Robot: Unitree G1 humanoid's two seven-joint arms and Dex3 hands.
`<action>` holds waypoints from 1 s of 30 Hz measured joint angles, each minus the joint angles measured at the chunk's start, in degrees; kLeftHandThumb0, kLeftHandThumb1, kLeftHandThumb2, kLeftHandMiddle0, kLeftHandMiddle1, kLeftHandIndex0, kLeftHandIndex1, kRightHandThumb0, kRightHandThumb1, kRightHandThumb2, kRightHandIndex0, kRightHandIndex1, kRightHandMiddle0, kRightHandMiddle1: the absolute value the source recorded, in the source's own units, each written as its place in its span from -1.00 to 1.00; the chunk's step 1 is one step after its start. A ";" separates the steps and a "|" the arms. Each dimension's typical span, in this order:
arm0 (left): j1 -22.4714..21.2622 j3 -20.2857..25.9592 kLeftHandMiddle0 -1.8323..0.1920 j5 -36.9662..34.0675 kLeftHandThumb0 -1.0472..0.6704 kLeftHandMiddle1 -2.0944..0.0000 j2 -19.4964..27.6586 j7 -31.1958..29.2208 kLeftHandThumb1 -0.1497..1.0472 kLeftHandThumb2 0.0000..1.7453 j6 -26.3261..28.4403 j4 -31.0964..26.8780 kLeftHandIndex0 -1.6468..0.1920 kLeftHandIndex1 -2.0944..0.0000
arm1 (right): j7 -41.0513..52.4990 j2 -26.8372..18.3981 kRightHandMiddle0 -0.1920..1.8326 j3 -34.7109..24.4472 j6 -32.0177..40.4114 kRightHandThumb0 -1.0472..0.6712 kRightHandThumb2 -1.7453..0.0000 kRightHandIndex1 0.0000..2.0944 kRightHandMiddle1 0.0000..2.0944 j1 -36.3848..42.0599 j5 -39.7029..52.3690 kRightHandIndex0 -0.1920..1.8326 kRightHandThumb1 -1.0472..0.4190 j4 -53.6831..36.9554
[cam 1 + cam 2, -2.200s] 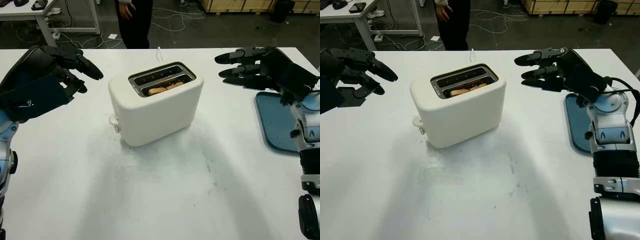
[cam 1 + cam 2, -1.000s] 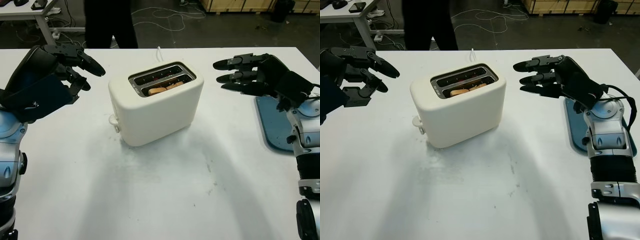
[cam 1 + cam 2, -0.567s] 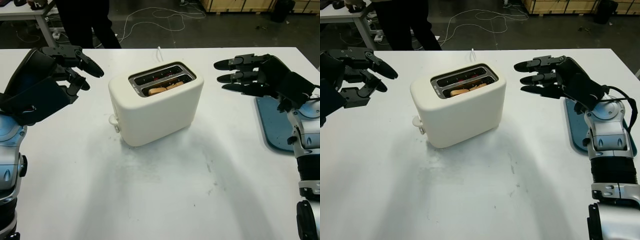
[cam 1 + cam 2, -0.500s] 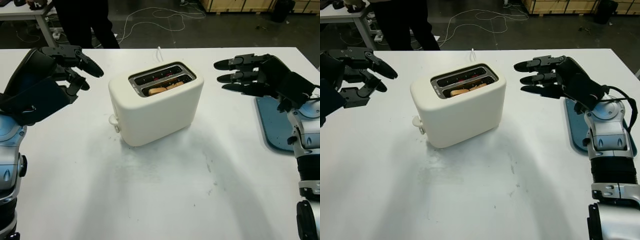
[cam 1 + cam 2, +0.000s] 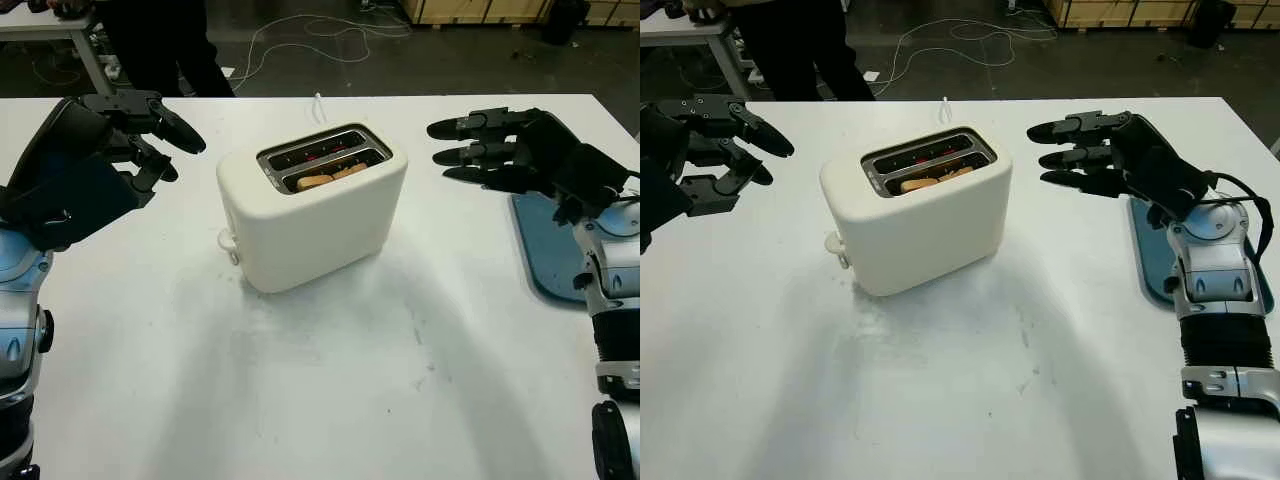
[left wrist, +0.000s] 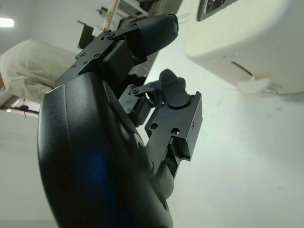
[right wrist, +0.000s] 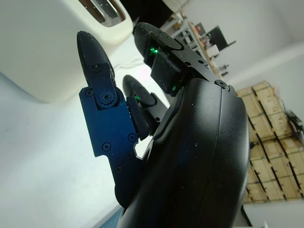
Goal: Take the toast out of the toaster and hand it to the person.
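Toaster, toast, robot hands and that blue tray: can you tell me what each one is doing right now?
Toaster: upright on the white table, nothing touching it.
Toast: sitting down in the nearer slot.
Left hand: open, raised left of the toaster.
Right hand: open, raised right of the toaster.
Blue tray: flat at the table's right edge, partly under the right arm.

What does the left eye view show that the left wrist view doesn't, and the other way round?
The left eye view adds the browned toast in the nearer slot of the cream-white toaster, the open right hand raised to the toaster's right, a flat blue tray by that arm, and a person in dark trousers beyond the table. The left wrist view adds a beige shape behind the hand, too unclear to name. Shared: the toaster with its side lever, the white table, and the open left hand at the toaster's left.
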 measured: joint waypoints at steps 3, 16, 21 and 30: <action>0.09 0.00 0.07 0.00 0.57 -0.15 0.00 0.00 0.40 -0.31 -0.74 0.08 0.01 0.08 | -0.09 0.00 -0.03 0.00 0.19 -0.44 1.00 -1.00 -1.00 0.09 0.00 0.05 -0.69 -0.28; 0.15 -0.08 0.08 0.01 0.57 -0.15 0.00 -0.03 0.42 -0.30 -0.75 0.07 0.02 0.07 | -0.37 0.00 -0.03 0.00 0.80 -0.43 1.00 -0.99 -1.00 1.17 -0.02 0.06 -0.70 -0.92; 0.15 -0.09 0.08 0.01 0.57 -0.15 0.00 -0.03 0.41 -0.27 -0.81 0.23 0.02 0.06 | -0.37 0.00 -0.03 0.00 0.80 -0.43 1.00 -1.00 -1.00 1.16 -0.01 0.06 -0.70 -0.91; 0.14 -0.35 0.10 0.00 0.57 -0.18 -0.17 -0.05 0.38 -0.21 -0.83 0.64 0.04 0.04 | -0.37 -0.01 -0.03 0.00 1.20 -0.44 1.00 -1.00 -1.00 1.16 -0.02 0.05 -0.69 -0.98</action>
